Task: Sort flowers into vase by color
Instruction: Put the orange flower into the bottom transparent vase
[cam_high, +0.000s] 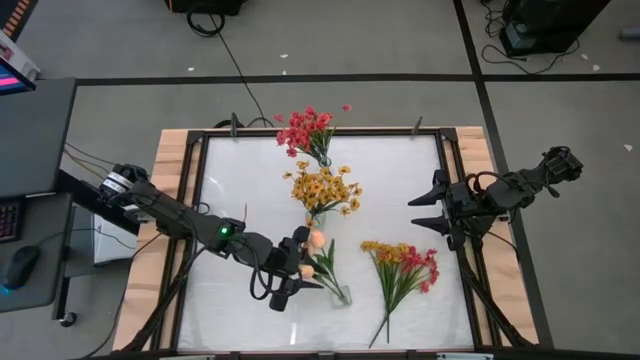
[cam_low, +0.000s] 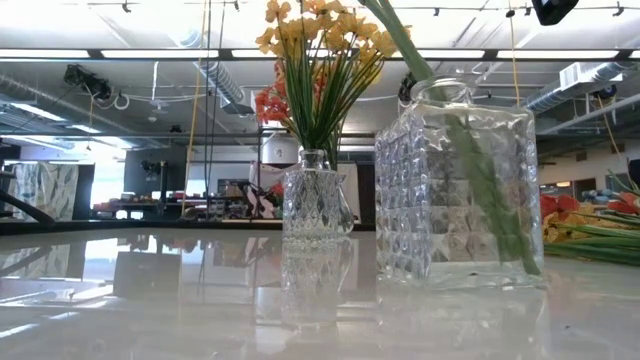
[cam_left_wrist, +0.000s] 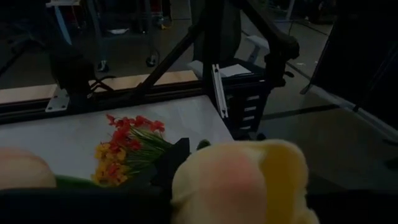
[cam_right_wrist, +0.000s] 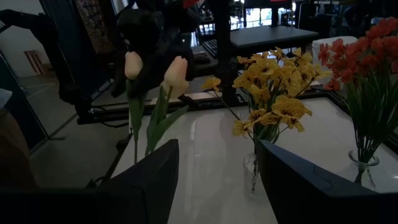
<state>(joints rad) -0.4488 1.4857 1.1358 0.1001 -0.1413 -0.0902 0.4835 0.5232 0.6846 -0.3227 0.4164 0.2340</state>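
Note:
Two pale peach tulips (cam_high: 316, 240) stand with their stems in a square glass vase (cam_low: 460, 180) near the table's front and lean toward the left. My left gripper (cam_high: 295, 272) hovers right beside their buds (cam_left_wrist: 242, 180), which fill the lower part of its wrist view. A small vase holds yellow flowers (cam_high: 322, 190) at mid-table, and behind it another holds red flowers (cam_high: 308, 130). Loose red and yellow-orange sprigs (cam_high: 400, 265) lie flat on the table to the right. My right gripper (cam_right_wrist: 217, 155) waits open at the table's right side, nothing between its fingers.
The white tabletop (cam_high: 230, 310) has bare room at the left and near left. A wooden border with a dark metal frame (cam_high: 190, 200) runs around it. Cables (cam_high: 90, 165) hang from the left arm's base.

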